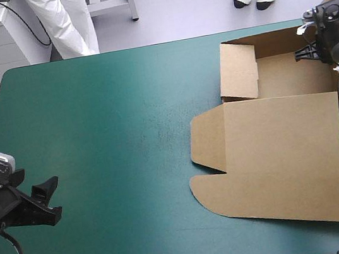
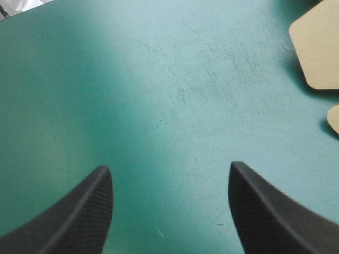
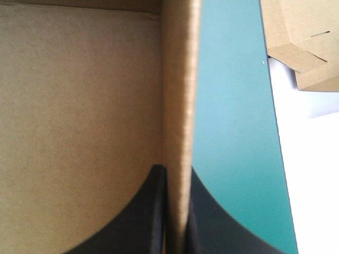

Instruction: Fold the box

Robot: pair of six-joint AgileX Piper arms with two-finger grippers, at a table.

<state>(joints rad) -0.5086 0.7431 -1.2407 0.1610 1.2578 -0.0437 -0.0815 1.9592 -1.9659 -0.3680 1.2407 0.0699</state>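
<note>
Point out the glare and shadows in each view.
High view: pale sheen on the teal-green cover toward its far edge; thin shadow edging the box at its lid flaps. Left wrist view: bright patch ahead of the open left hand, dark shadow under a box flap. Right wrist view: right hand shut on a box wall; the tray's far corner lies shaded.

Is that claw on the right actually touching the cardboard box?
Touching. The right wrist view shows the wall of the box pinched between the fingers of the right gripper.

Inspected: the tabletop [image 1: 58,105] carries a teal-green cover [image 2: 159,106], faintly scuffed toward its middle; spare brown board [image 3: 304,42], creased and slotted, lies beyond the tabletop's edge.
</note>
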